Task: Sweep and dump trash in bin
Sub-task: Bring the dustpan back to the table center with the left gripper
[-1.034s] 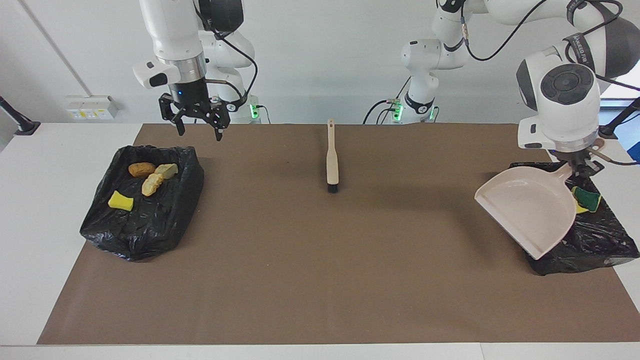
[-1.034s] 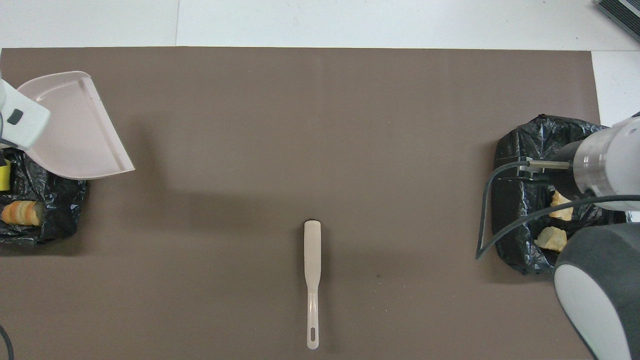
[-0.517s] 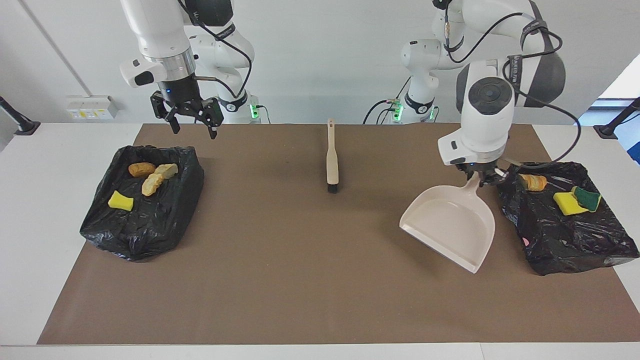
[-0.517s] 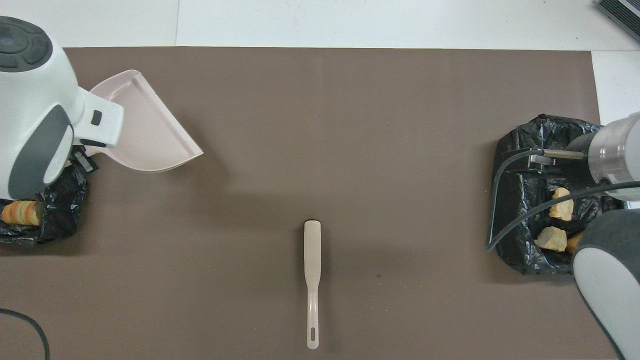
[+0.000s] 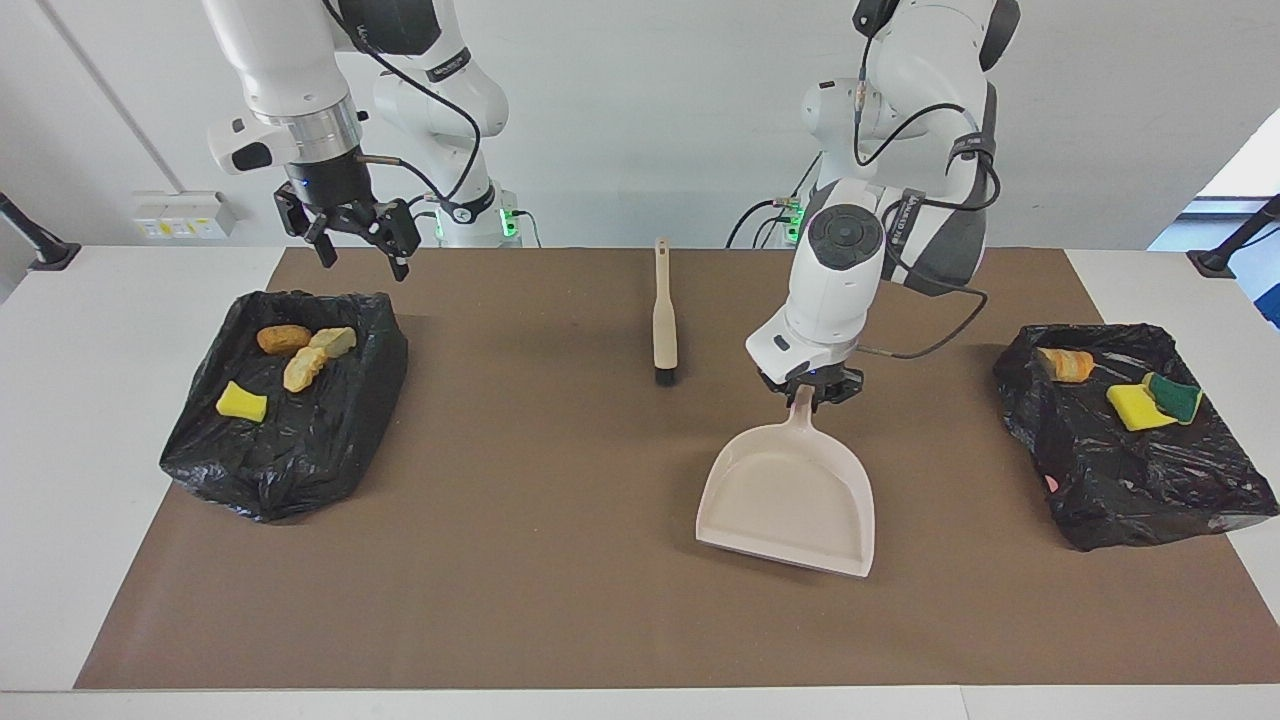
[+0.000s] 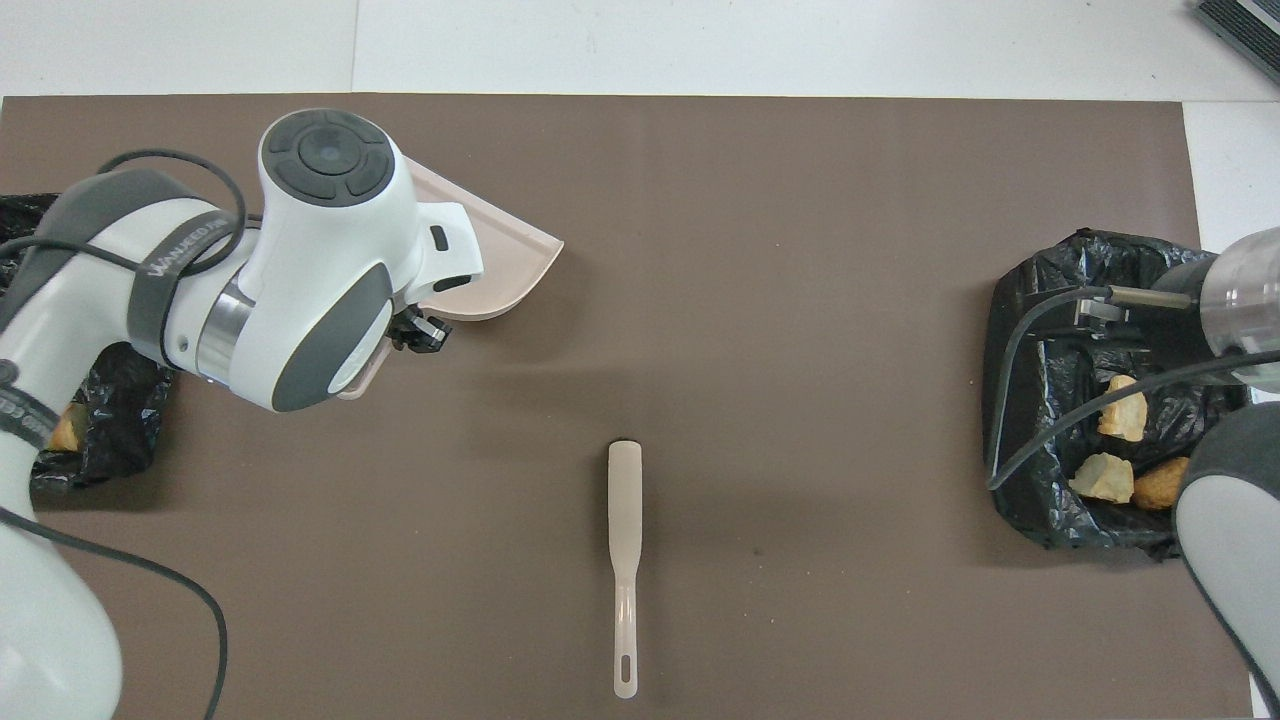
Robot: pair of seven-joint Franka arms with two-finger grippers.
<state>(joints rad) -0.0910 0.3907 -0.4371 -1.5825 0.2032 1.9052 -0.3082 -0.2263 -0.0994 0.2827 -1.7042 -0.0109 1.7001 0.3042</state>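
Visibly two bins (image 5: 285, 420), perhaps six chunks (image 5: 242, 401).

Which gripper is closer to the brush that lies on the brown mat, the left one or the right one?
The left. The left gripper holds the dustpan by its handle, just beside the brush. The right gripper hangs open by the bin at the right arm's end.

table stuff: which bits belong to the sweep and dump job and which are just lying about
Job:
- dustpan, held by left gripper
- brush
- bin at the left arm's end, with trash
- bin at the right arm's end, with trash
- right gripper, open, waiting above the table near that bin

Lying about:
- brown mat
- wall socket
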